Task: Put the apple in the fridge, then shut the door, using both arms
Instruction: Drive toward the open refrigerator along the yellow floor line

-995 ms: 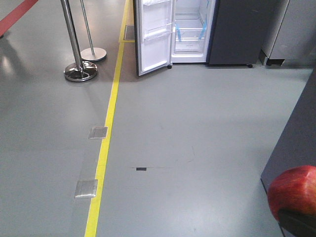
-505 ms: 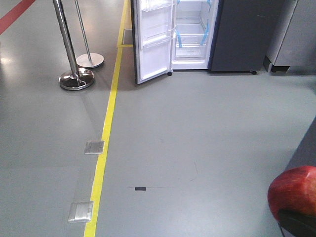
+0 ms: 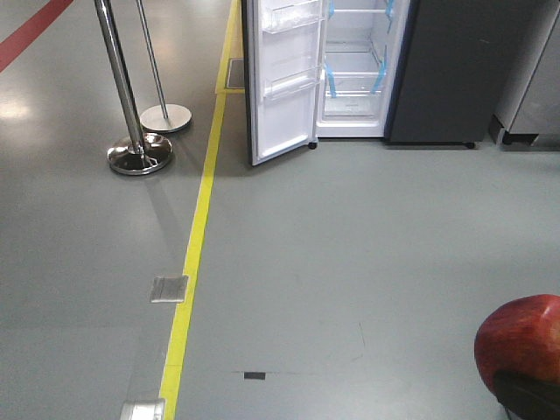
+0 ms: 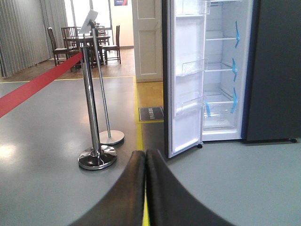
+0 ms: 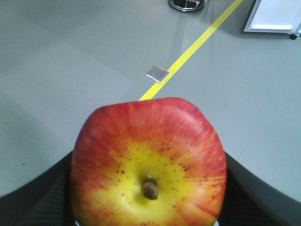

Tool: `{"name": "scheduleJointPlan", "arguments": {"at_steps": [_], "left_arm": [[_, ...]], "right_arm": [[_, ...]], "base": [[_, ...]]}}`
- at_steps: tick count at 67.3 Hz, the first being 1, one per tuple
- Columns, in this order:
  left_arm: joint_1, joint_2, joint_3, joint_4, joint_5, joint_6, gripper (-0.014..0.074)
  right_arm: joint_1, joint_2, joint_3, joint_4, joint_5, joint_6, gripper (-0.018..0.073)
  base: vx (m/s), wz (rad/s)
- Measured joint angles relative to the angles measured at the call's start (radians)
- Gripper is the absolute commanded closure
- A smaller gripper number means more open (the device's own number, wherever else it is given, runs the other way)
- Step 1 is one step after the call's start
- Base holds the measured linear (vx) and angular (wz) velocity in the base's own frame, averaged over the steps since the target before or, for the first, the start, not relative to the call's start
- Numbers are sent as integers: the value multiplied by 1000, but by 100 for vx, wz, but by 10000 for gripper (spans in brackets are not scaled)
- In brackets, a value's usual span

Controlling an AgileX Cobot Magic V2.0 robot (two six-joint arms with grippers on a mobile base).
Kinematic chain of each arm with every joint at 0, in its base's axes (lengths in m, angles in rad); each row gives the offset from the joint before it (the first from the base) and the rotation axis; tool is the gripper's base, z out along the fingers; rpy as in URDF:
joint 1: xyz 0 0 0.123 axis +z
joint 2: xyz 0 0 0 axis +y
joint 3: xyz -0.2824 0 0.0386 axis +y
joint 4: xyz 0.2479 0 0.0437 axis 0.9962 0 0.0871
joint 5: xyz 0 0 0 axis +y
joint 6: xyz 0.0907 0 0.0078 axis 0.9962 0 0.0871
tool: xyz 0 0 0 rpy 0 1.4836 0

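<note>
a wide stretch of grey floor [image 3: 350, 262] was seen between the robot and the fridge [image 3: 446, 70], which was stood well apart at the far end with its white shelves and blue tape strips exposed. the door [image 3: 284, 96] was swung wide open on the left side, inner lining and clear bins turned toward the camera. it would probably be handled as a stiff, light-swinging panel, best pushed on the outer face near the free edge. a yellow line [image 3: 197, 254] was run along the floor, and two chrome poles [image 3: 122, 87] were parked left of it.

the left end effector [image 4: 145, 179] was seen with its fingers pressed together and nothing between them, pointed at the open fridge.

the right end effector [image 3: 528, 394] was clamped on the apple [image 5: 148, 165], which was carried low at the right of the front view, nowhere near a shelf yet. the dark fingers [image 5: 37, 197] were seen at the apple's flanks, stem end turned to the wrist camera. the apple would be judged firm, fairly light and a bit slick from the glossy skin, and easily bruised if squeezed hard. the grip across the widest part looked like the right spot.
</note>
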Motion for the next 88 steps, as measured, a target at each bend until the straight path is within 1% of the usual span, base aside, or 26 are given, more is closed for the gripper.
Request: {"name": "scheduleJointPlan", "arguments": {"at_steps": [36,88], "left_arm": [[0,0,0,0,0,0,603],[0,0,0,0,0,0,603]], "right_arm": [[0,0,0,0,0,0,410],[0,0,0,0,1,0,410]], "base": [[30,3],[31,-5]]}}
